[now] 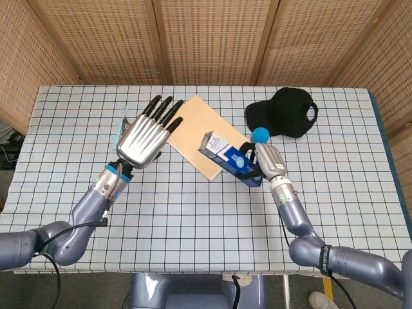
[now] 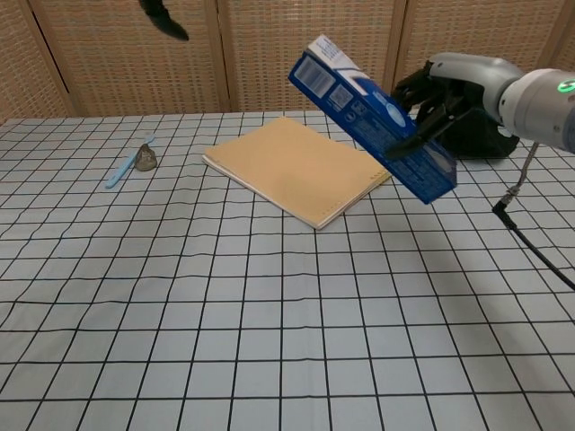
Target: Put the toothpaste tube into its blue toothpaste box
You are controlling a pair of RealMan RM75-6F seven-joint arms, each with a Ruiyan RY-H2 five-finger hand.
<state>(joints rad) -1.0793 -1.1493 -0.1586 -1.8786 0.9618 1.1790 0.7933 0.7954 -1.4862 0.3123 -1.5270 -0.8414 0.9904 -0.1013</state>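
Observation:
My right hand [image 1: 265,161] grips the lower end of the blue toothpaste box [image 1: 229,154] and holds it tilted in the air, clear of the table. In the chest view the box [image 2: 370,117] slants up to the left from the right hand [image 2: 446,88], and its upper end looks closed. No toothpaste tube shows outside the box. My left hand [image 1: 143,134] hovers to the left of the box with its fingers spread and holds nothing. Only its dark fingertips [image 2: 163,17] reach into the chest view.
A tan notebook [image 1: 199,129] lies under and left of the box. A black cap [image 1: 287,112] and a blue ball [image 1: 260,134] sit behind my right hand. A blue toothbrush [image 1: 119,132] and a small stone-like object [image 2: 145,159] lie at the far left.

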